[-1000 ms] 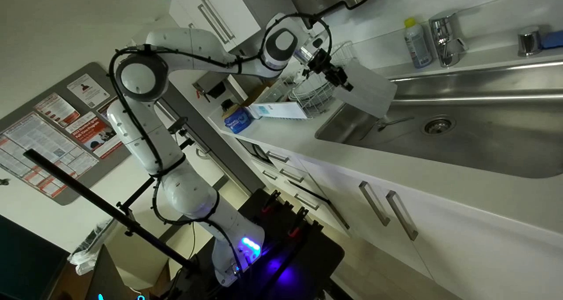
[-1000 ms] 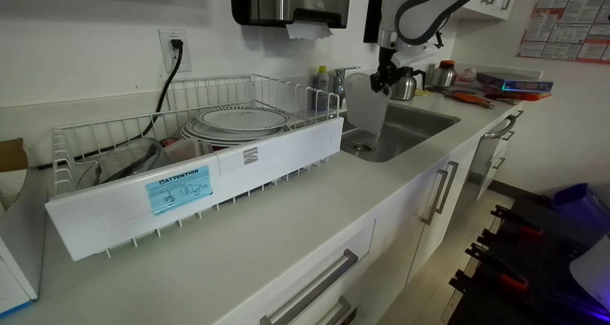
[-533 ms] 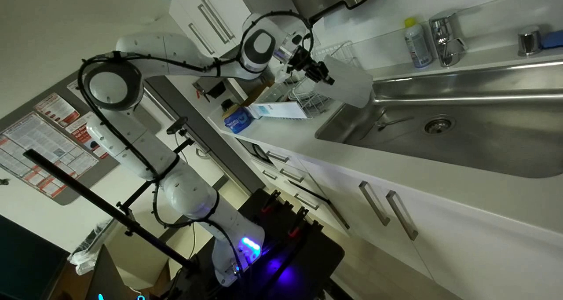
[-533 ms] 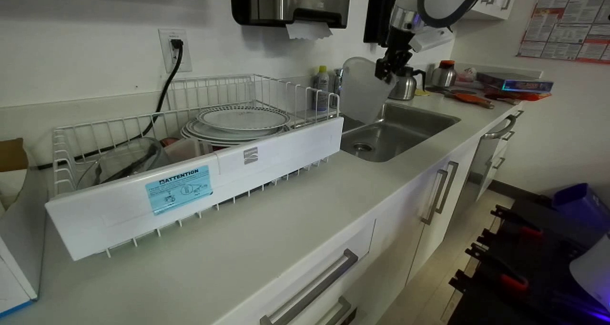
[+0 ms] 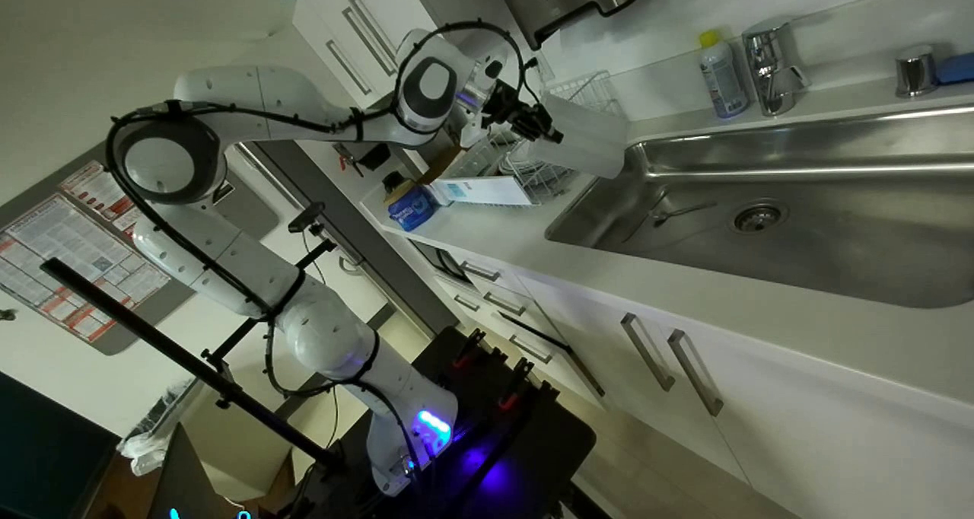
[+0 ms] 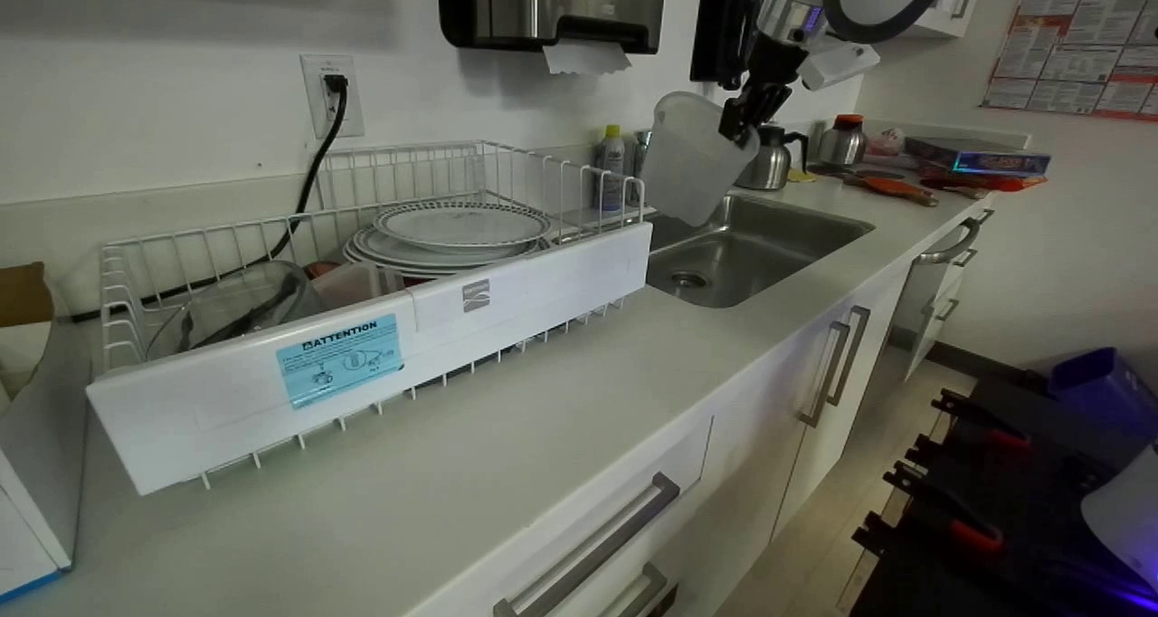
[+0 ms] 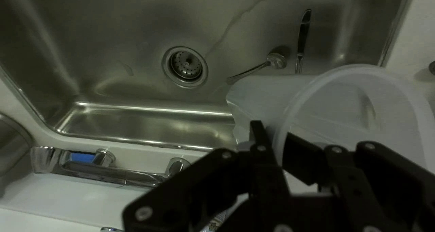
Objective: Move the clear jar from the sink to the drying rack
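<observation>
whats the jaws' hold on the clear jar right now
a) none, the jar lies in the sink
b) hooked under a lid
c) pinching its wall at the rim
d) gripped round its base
c, since the wrist view shows the rim of the clear jar caught between the jaws, one inside its open mouth and one outside.

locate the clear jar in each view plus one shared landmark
In an exterior view: the clear jar, upper half, right of centre, left of the drain.
In an exterior view: the clear jar, upper half, right of centre, above the drain.
Wrist view: the clear jar, right half, held by the tool.
Shared landmark: the drain.
</observation>
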Controlling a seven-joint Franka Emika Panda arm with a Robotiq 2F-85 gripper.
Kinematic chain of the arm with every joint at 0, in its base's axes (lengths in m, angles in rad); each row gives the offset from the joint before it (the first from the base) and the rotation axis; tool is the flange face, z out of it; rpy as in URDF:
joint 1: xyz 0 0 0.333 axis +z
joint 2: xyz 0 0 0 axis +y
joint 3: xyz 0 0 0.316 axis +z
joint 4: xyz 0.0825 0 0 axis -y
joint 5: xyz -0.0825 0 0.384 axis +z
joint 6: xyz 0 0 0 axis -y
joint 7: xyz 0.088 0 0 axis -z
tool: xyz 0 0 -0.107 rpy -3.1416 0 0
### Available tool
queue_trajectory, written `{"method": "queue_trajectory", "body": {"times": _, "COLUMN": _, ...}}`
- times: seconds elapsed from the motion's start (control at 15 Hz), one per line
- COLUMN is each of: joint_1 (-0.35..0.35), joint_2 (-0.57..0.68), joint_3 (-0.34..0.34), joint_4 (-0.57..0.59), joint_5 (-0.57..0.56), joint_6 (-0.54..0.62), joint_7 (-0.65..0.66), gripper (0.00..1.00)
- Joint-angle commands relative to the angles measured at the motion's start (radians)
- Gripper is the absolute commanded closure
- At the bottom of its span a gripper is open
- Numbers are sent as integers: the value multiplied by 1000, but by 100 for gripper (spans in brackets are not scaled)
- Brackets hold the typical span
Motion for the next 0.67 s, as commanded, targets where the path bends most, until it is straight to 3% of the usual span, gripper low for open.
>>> {"method": "queue_trajectory", "body": {"times": 0.0, "joint_1": -31, "joint_2": 0, "joint_3": 29, "joint_4": 0, "joint_5": 10, "joint_6": 0, "joint_7": -9, "gripper": 98}}
{"method": "queue_trajectory", "body": {"times": 0.27, "joint_1": -25, "joint_2": -57, "joint_3": 51, "joint_4": 1, "joint_5": 5, "joint_6": 68, "joint_7": -28, "gripper": 98}}
{"method": "queue_trajectory", "body": {"times": 0.6, "joint_1": 63, "joint_2": -113, "joint_3": 89, "joint_4": 28, "joint_5": 158, "joint_6": 64, "joint_7": -299, "gripper": 98}}
